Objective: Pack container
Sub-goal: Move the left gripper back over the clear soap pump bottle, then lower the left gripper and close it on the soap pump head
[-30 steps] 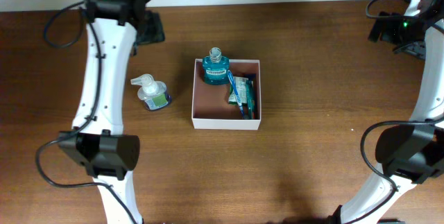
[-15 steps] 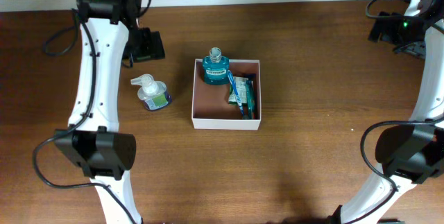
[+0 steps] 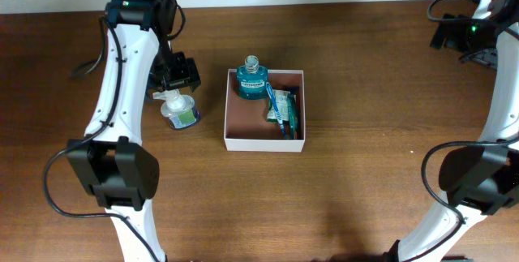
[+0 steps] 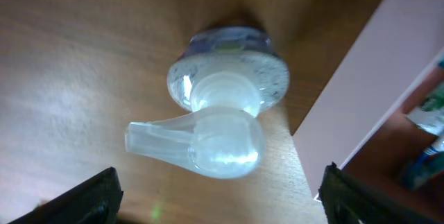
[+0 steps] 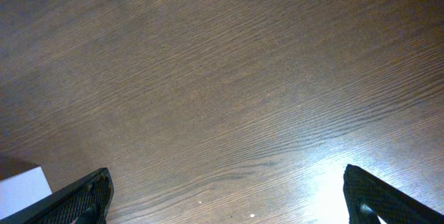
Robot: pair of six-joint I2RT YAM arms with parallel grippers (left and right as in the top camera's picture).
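The container (image 3: 235, 128) is a shallow square box with white walls and a reddish-brown inside, at the table's middle. In it stand a teal bottle (image 3: 252, 79) at the back left and a packet with a blue toothbrush (image 3: 281, 109) at the right. A clear pump bottle (image 3: 178, 109) stands on the table left of the box; the left wrist view shows its pump head (image 4: 208, 137) from above. My left gripper (image 3: 178, 73) is open, just above and behind the pump bottle, its fingertips (image 4: 218, 200) wide apart. My right gripper (image 5: 225, 196) is open and empty.
The container's white wall (image 4: 368, 92) lies right of the pump bottle in the left wrist view. The right arm (image 3: 474, 31) rests at the table's far right back corner over bare wood. A white box corner (image 5: 21, 186) shows at the right wrist view's lower left.
My left gripper has moved down and back toward me to just above the pump bottle. The right arm has not moved.
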